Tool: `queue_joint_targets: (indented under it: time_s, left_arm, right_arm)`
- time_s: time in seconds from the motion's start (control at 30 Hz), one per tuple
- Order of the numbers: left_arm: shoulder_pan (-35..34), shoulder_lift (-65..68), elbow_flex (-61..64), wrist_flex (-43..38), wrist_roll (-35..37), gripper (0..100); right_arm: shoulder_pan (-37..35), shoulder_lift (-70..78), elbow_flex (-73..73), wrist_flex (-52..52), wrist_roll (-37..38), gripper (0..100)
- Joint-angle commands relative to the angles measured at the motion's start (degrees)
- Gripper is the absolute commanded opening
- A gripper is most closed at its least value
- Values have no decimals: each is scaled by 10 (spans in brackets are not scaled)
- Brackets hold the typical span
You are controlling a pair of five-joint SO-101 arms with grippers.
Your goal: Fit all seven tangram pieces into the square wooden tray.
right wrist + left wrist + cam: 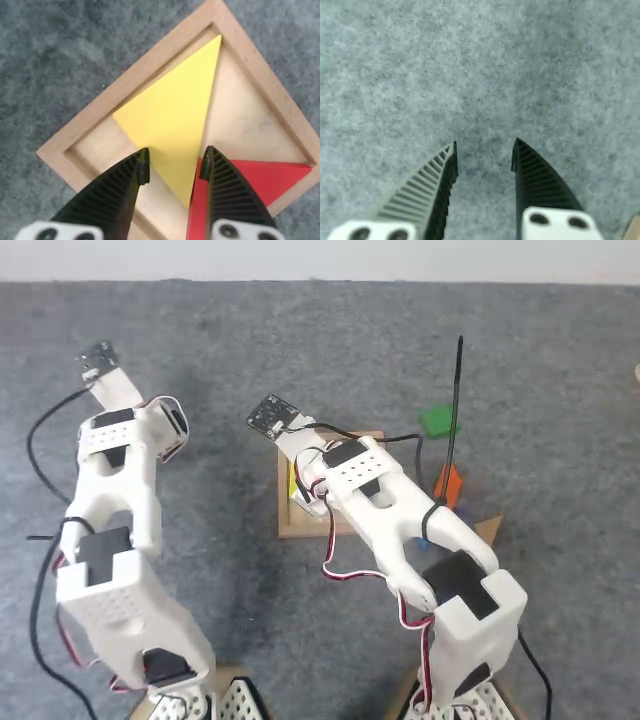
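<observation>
The desk [300,340] is covered in grey felt, and the square wooden tray [150,67] lies on it near the middle. The right arm [400,530] reaches over the tray. Its jaws are parted by a narrow gap and hold nothing, with the tips poised over one pointed end of the yellow triangle [175,120]. Whether the tips touch the piece cannot be told.

The yellow triangle lies flat inside the tray with one corner tucked into a tray corner. The red triangle [270,175] lies flat beside it, along one tray wall and meeting the yellow piece near that pointed end. Bare wood shows on the tray floor between the two pieces and the walls.

Outside the tray, a green piece [437,420] and an orange piece [447,483] lie on the felt beside the right arm, apart from each other.

The left arm [110,500] stands well apart from the tray. Its jaws are parted above plain felt, with nothing between them.
</observation>
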Motion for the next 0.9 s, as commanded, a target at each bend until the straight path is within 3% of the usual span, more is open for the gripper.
queue_joint_targets:
  time_s: [0.0,0.3,0.57,0.87]
  left_arm:
    - [4,-9,-10,-12,-16,185]
    - [4,-9,-10,-12,-16,185]
    - [4,-9,-10,-12,-16,185]
    - [5,-9,-10,-12,-16,185]
  right_arm:
    - [23,-41,5,12,-7,184]
    - [-21,-130,18,-44,-45,187]
    - [-36,-19,-4,-119,-127,188]
    - [-28,58,-93,-62,-231,188]
